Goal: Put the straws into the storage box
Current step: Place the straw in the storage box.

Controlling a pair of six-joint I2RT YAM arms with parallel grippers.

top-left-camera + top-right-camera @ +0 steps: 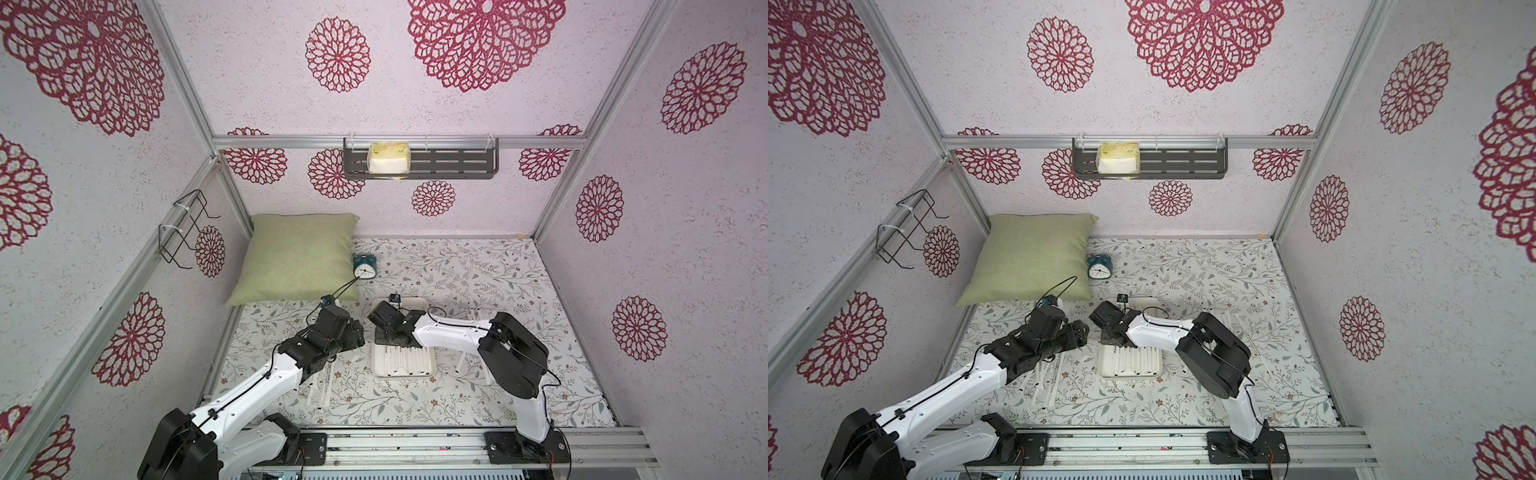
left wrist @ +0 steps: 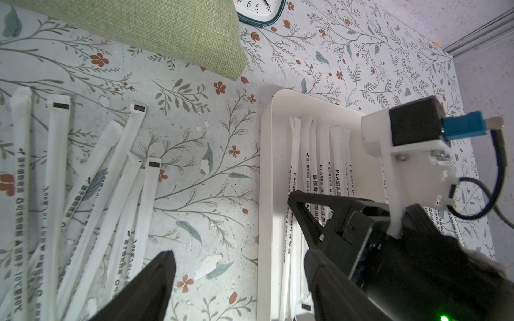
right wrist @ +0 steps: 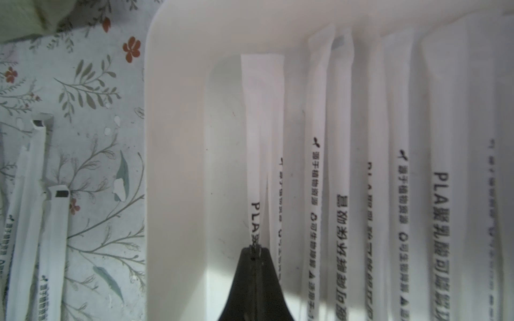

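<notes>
Desk: Straws pictured side by side, lengthwise, in the storage box. Any left outside?

Photographer: Plenty. Found loose straws fanned and overlapping on the floral worktop, just beside the box on the left arm's side.

Desk: And the grippers?

Photographer: Caught the right gripper pinched together on one held straw, low inside the box, on the side nearest the loose pile. Gripped partway along the printed sleeve, far end aimed at the end rim. Could not tell whether resting on the box floor or just above it. Saw the left gripper spread wide and empty, hovering over bare worktop between the fan and the box.

Desk: Handling?

Photographer: Judged featherlight and thin, fairly stiff along the length yet easy to kink. Reckoned the paper sleeve slick and quick to crumple. Looked awkward to lift from flat, with little height to get fingers under and every chance of dragging an overlapping neighbour along. Seemed best taken across the width near mid-length, on the round body, for balance. Thought the flat sealed ends liable to fold and droop. Called for a gentle squeeze, no more.
</notes>
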